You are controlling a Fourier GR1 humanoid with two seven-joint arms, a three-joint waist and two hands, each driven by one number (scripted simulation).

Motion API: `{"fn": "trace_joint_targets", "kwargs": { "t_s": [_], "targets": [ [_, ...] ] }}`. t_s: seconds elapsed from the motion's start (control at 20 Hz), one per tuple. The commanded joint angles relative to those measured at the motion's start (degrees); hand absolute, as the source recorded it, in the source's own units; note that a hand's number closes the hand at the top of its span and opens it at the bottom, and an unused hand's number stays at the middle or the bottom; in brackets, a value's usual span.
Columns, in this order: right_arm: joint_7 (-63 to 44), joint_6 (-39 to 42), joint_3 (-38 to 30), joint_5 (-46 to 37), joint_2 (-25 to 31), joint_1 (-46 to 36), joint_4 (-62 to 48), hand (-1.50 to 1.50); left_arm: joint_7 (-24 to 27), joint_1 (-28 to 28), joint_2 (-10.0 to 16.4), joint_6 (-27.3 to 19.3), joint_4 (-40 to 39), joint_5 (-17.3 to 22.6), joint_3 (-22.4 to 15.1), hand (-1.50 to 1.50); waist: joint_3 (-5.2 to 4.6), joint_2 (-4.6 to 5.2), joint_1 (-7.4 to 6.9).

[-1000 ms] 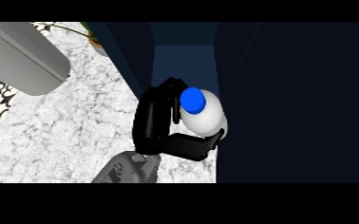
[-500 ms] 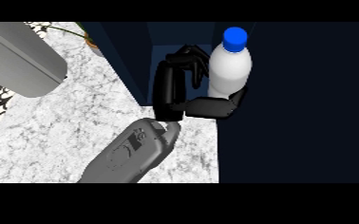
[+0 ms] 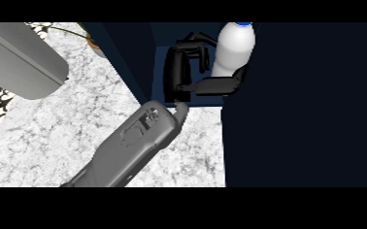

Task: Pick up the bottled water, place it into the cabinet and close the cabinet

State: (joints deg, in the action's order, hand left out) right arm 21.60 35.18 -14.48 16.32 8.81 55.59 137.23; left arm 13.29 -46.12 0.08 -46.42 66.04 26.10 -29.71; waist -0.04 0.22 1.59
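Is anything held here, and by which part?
The bottle, by its lower body; the hand curls round it, thumb crossing near the base.

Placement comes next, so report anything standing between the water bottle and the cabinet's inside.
Nothing visible does. The black left hand holds the white plastic bottle with a blue cap at the dark blue cabinet's open front; no object shows in the opening beyond it.

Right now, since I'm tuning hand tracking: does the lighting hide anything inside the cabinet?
Head view: the cabinet interior lies in deep shadow, so the black hand barely separates from it. The white bottled water it holds stands out bright, without glare. The marble counter is evenly lit.
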Motion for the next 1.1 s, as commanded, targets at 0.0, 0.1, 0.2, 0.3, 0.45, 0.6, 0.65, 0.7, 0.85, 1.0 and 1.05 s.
{"fn": "trace_joint_targets", "kwargs": {
  "t_s": [0.0,0.1,0.2,0.3,0.45,0.6,0.65,0.7,0.85,1.0,1.05],
  "targets": [
    [1.97,3.09,-1.30,4.46,-1.36,2.68,2.48,-1.50,4.38,0.05,-0.07,1.37,-7.10,0.36,1.18,1.50,0.02,-0.08,0.63],
    [-3.54,0.97,-1.49,8.39,1.05,0.61,4.15,-1.50,3.55,-2.72,-0.07,2.83,-11.32,-0.55,2.78,1.50,0.00,0.20,-0.20],
    [-3.85,-0.09,0.73,6.50,-2.45,3.21,7.88,-1.50,3.50,-1.71,-0.08,3.28,-11.56,-0.07,2.54,1.50,-0.02,0.01,-0.04],
    [-3.79,0.44,-0.38,9.03,0.44,-1.48,3.50,-1.50,7.04,-3.41,-0.08,3.11,-14.91,3.84,4.27,1.50,-0.02,0.41,0.47],
    [-3.75,-0.25,2.78,4.23,-1.97,-2.13,4.01,-1.50,9.53,-6.54,-0.08,6.32,-20.73,6.52,9.56,1.50,-0.04,0.64,0.88],
    [-5.01,0.75,-2.91,11.87,1.55,-0.85,3.89,-1.50,12.25,-5.01,-0.08,8.01,-22.95,5.47,10.50,1.50,-0.03,0.30,0.07],
    [-4.30,1.27,0.61,7.21,-1.43,1.16,5.76,-1.50,13.11,-7.17,-0.08,9.51,-25.95,5.77,12.99,1.50,-0.04,0.32,0.66],
    [-3.18,2.50,-2.55,9.78,1.34,-0.94,2.41,-1.50,16.49,-5.10,-0.08,8.06,-26.45,7.66,10.57,1.50,-0.02,0.41,1.09],
    [-4.70,2.01,-1.05,9.18,1.16,-2.23,2.85,-1.50,13.56,-12.47,-0.08,6.45,-30.74,5.84,10.30,1.50,0.01,0.31,0.74],
    [-2.61,2.72,-0.51,7.07,0.14,-1.93,1.83,-1.50,16.04,-13.62,-0.07,6.80,-38.24,2.65,9.66,1.50,0.02,0.53,1.60],
    [-3.88,1.12,-0.75,8.65,0.43,-2.74,3.10,-1.50,15.34,-14.92,0.52,8.16,-40.80,1.28,9.94,1.50,0.00,0.77,1.31]
  ]
}}
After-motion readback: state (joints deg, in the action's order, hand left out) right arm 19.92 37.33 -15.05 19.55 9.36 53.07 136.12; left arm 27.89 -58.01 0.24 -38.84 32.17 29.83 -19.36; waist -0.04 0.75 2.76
